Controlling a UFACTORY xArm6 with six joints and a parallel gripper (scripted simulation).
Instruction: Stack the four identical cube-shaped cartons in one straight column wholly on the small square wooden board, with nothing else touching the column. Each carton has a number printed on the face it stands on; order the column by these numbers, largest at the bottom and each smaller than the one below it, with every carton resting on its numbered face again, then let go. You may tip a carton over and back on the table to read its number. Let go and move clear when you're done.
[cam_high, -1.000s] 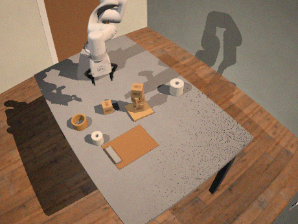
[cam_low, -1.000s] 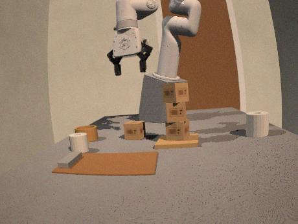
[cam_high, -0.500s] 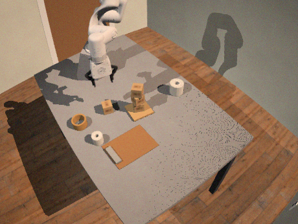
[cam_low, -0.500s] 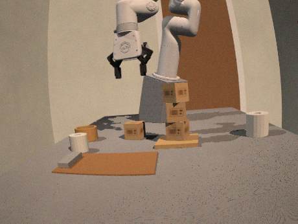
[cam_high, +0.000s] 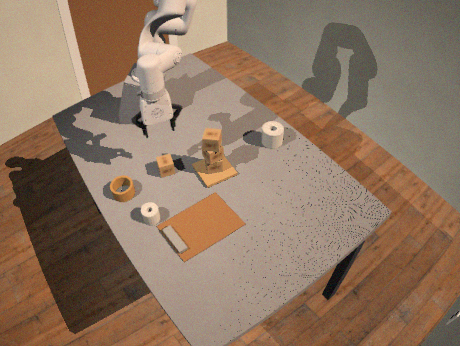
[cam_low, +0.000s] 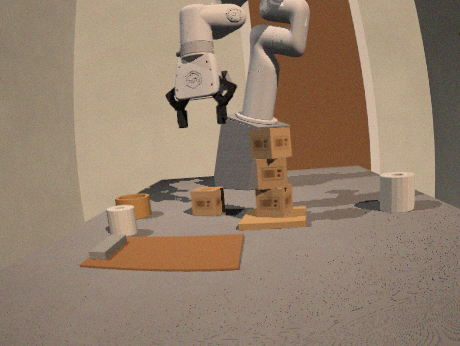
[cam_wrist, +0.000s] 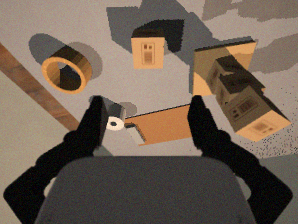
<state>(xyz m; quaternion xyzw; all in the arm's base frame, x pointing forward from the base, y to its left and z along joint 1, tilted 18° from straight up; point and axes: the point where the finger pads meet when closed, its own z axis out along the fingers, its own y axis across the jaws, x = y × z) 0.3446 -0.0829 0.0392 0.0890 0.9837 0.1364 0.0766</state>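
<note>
Three cartons stand in a column (cam_low: 271, 171) on the small square wooden board (cam_low: 273, 219); the top carton (cam_low: 270, 142) sits a little askew. The column also shows in the top view (cam_high: 212, 149) and in the wrist view (cam_wrist: 245, 97). The fourth carton (cam_low: 206, 201) stands alone on the table left of the board, seen too in the top view (cam_high: 165, 165) and in the wrist view (cam_wrist: 148, 51). My gripper (cam_low: 201, 115) is open and empty, high above the table, left of the column and behind the lone carton. It also appears in the top view (cam_high: 159, 127) and in the wrist view (cam_wrist: 146, 120).
An orange tape ring (cam_high: 122, 188) and a small white roll (cam_high: 150, 213) lie at the left. A large flat brown sheet (cam_high: 203, 225) with a grey block (cam_high: 175, 238) on its corner lies in front. A bigger white roll (cam_high: 273, 134) stands to the right.
</note>
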